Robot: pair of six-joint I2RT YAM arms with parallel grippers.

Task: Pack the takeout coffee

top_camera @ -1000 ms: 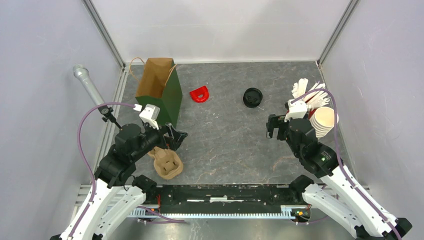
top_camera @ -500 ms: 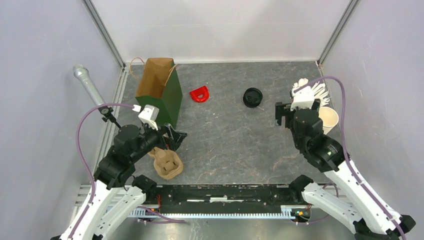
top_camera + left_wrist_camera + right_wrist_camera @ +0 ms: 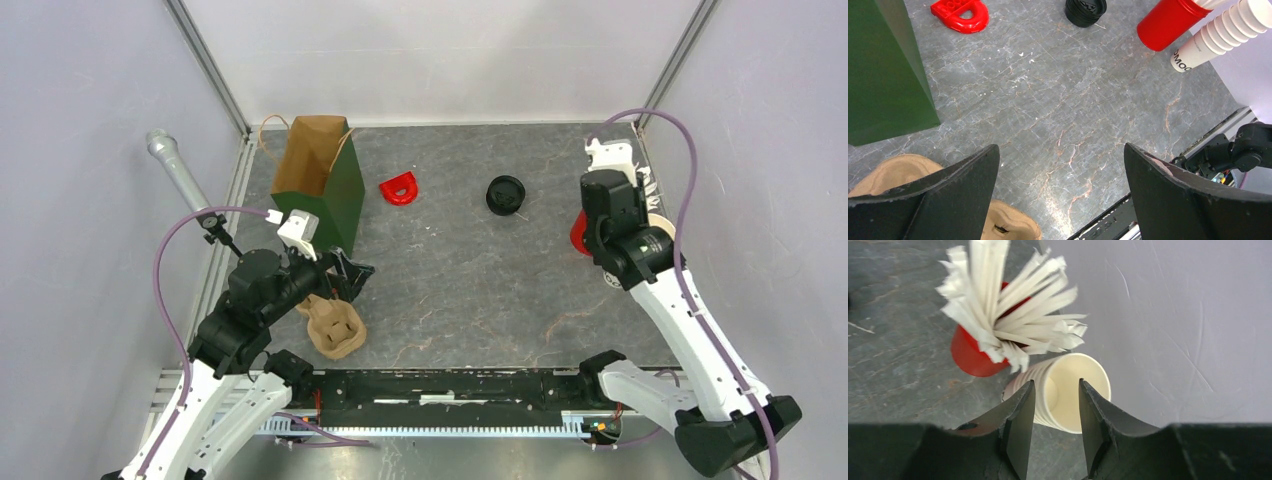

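Since the right gripper (image 3: 1057, 382) is at a narrow gap astride the mouth rim of the stack of cream cups (image 3: 1068, 370), we judge the main risk to be a bad pinch. One finger sits outside the wall and one over the tan inside. We cannot tell whether the pads touch the paper.

- Nested cups may come away together, or the thin rim may buckle.
- The stack stands upright, touching the red cup (image 3: 970, 357). A sideways drag could topple it, or catch the white sticks (image 3: 1008, 305) and tip that cup.

No lidded cup shows anywhere. The black lids (image 3: 505, 194) lie on the worktop (image 3: 450, 280), left of the red cup and well apart from this gripper.

The left gripper (image 3: 1062, 147) is wide and empty, far left of the red cup, over the pulp carrier (image 3: 335, 330).
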